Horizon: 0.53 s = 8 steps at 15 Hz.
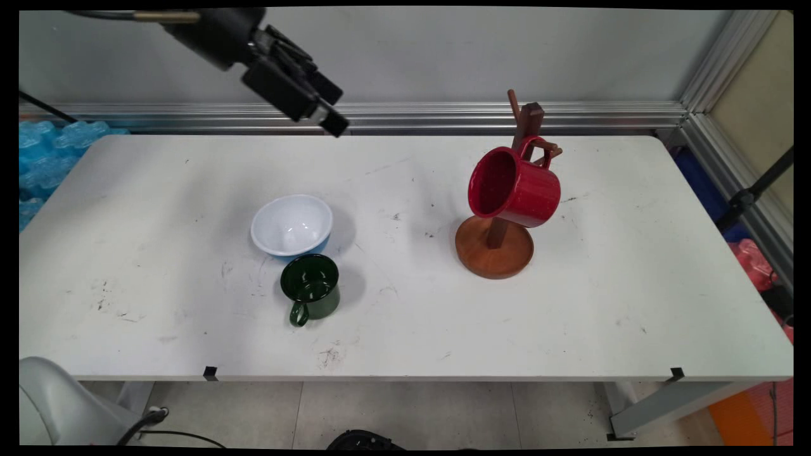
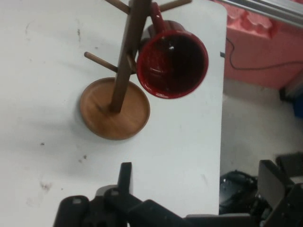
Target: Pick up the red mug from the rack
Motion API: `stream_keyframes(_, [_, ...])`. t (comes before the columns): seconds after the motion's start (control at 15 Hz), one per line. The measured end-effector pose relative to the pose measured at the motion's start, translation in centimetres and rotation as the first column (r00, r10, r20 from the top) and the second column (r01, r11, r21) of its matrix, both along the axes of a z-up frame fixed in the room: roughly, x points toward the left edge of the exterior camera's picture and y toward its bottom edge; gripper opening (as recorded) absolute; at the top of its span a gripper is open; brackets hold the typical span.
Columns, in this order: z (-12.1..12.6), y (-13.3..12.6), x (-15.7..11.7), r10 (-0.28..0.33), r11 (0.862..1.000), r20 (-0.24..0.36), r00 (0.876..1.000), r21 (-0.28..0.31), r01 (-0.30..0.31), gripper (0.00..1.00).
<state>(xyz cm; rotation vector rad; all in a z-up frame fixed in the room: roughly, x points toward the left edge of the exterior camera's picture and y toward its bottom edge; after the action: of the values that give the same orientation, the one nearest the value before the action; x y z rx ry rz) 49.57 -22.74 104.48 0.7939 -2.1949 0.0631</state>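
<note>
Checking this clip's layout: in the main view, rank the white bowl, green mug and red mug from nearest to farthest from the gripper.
The gripper is raised above the table's far side.
1. White bowl: below the gripper, left of centre.
2. Green mug: right in front of the bowl, nearer the camera.
3. Red mug: hanging on the wooden mug stand, to the right.
Depth is uncertain; this follows picture spacing.

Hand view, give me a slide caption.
End effector open above the table, facing a red mug hung on a wooden mug tree.

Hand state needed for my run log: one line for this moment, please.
hand: raised, open, empty | red mug: hanging on wooden rack | green mug: beside white bowl
</note>
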Motion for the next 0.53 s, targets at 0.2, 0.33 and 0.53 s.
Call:
stream_keyframes(0.2, [0.3, 0.7, 1.4, -0.056, 0.998, 0.015, 0.998, -0.036, 0.056, 1.0])
stream_keyframes(0.33, [0.6, 1.0, 2.1, -0.087, 0.994, 0.026, 0.996, -0.063, 0.088, 1.0])
stream_keyframes(0.53, [1.0, 1.2, 2.9, -0.115, 0.988, 0.037, 0.993, -0.099, 0.118, 1.0])
